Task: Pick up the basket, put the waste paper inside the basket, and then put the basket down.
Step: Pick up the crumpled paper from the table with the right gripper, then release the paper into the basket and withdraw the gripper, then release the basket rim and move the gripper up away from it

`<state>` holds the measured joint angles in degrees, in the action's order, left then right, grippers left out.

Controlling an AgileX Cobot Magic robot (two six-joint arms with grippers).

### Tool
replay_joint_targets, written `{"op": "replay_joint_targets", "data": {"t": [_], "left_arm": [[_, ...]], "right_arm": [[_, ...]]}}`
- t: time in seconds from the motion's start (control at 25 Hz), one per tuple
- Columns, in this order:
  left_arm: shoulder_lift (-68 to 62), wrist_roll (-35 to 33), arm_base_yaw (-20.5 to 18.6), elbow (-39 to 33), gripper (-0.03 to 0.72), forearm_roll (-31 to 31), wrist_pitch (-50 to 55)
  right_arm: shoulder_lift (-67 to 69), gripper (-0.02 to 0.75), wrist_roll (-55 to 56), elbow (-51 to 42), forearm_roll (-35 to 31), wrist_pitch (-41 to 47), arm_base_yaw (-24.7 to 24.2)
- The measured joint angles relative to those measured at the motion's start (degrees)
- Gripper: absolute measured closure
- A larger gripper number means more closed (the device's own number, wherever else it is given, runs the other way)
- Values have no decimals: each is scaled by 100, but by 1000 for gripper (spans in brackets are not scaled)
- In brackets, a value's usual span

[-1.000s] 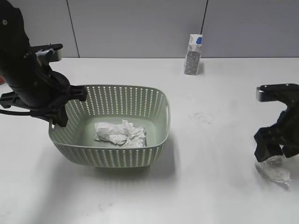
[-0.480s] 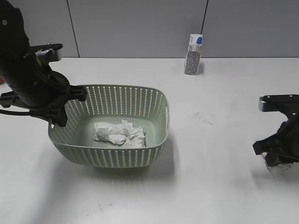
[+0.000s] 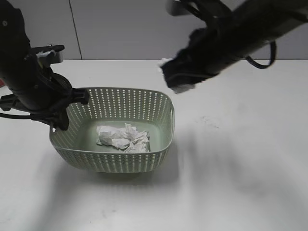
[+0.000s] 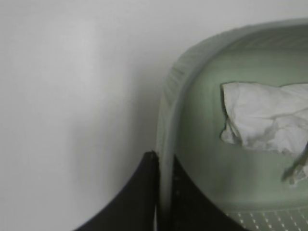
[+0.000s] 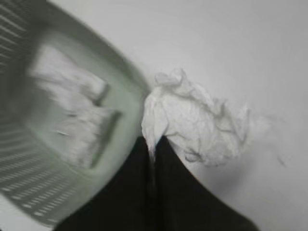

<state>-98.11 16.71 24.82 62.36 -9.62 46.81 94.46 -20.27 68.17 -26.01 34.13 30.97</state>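
The pale green basket [image 3: 120,163] sits at centre left of the exterior view with crumpled white waste paper [image 3: 122,137] on its floor. My left gripper [image 3: 61,109] is shut on the basket's left rim; the left wrist view shows the rim [image 4: 166,144] pinched between the jaws [image 4: 163,161] and paper [image 4: 269,120] inside. My right gripper [image 3: 177,79], blurred, hangs above the basket's far right corner, shut on a white paper wad [image 5: 197,120]. The right wrist view shows its jaws [image 5: 154,144], the basket [image 5: 57,192] below left and the paper [image 5: 72,110] in it.
The white table [image 3: 231,183] stretches to the right and front of the basket. A grey panel wall [image 3: 125,29] stands behind. The right arm [image 3: 240,33] crosses the upper right of the exterior view.
My right gripper closed on the paper wad at the table's right edge, lifted it and swung fast left to above the basket's far right corner. The left gripper and basket stayed put.
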Motion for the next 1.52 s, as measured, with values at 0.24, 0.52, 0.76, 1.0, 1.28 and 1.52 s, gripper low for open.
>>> {"op": "replay_joint_targets", "data": {"t": [0.24, 0.52, 0.76, 1.0, 1.28, 1.52], "left_arm": [[0, 0, 0, 0, 685, 18, 0], [0, 0, 0, 0, 685, 25, 0], [0, 0, 0, 0, 685, 19, -98], [-248, 0, 0, 441, 685, -34, -138], [-1260, 0, 0, 1293, 685, -53, -210], [-1811, -101, 0, 1816, 615, -127, -412]], "right_arm": [[176, 577, 28, 655, -107, -281, 1114], [609, 137, 377, 893, 205, 19, 1132], [609, 144, 1131, 1753, 1528, 1105, 51], [573, 146, 967, 1860, 1748, 2056, -1933], [6, 146, 872, 1507, 1793, 2610, -3146], [-1139, 146, 823, 349, 1687, 2328, -3194]]}}
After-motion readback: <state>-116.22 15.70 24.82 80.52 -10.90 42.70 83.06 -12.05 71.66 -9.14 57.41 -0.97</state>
